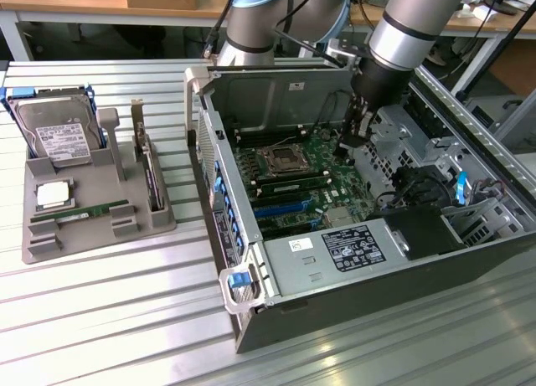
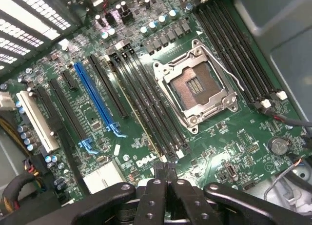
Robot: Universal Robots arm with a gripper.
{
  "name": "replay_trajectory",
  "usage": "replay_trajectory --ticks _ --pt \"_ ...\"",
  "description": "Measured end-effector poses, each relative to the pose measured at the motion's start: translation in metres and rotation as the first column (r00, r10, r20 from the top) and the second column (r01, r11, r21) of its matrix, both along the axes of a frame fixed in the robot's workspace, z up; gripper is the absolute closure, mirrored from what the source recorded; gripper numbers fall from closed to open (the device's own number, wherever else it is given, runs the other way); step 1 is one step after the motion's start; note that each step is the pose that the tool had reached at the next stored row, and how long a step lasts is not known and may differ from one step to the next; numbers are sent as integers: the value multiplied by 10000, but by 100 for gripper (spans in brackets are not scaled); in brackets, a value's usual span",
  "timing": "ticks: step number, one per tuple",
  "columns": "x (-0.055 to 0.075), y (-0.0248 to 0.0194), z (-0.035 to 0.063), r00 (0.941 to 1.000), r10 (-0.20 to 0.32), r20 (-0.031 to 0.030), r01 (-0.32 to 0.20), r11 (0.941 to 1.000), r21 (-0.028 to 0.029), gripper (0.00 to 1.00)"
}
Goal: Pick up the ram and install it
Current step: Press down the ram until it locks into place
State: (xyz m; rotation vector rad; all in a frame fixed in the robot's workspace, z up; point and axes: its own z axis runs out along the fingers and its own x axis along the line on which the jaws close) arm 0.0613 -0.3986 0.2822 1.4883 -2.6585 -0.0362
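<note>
The gripper (image 2: pixel 165 173) hangs inside the open case (image 1: pixel 469 260), above the motherboard (image 2: pixel 229 137), with its fingers pressed together and nothing between them. The ram (image 1: pixel 289 186) sits in the grey holder beside the case. On the bench's left side, the grey holder (image 1: pixel 50 244) carries a hard drive (image 1: pixel 54 135).

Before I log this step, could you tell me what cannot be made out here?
Wrist view: the hand's base, cut off by the picture's edge.
Exterior view: print on the green stick in the tray, too small.
Exterior view: computer case's end, past that view's right edge.
</note>
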Motion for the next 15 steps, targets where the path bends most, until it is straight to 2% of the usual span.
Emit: replay_trajectory --ticks 3,6,7,9,11,13,15 --pt "4 0 0 9985 -547 0 547 9985 -19 89" --pt "6 0 0 9964 -845 1 845 9964 -30 89" --pt "9 0 0 9925 -1222 3 1222 9925 -45 89" --pt "11 0 0 9894 -1449 4 1449 9894 -56 89" --pt "15 0 0 9817 -1903 9 1903 9817 -82 89" --pt "16 0 0 9765 -2154 11 2154 9765 -94 89" --pt "18 0 0 9665 -2566 16 2566 9665 -113 89"
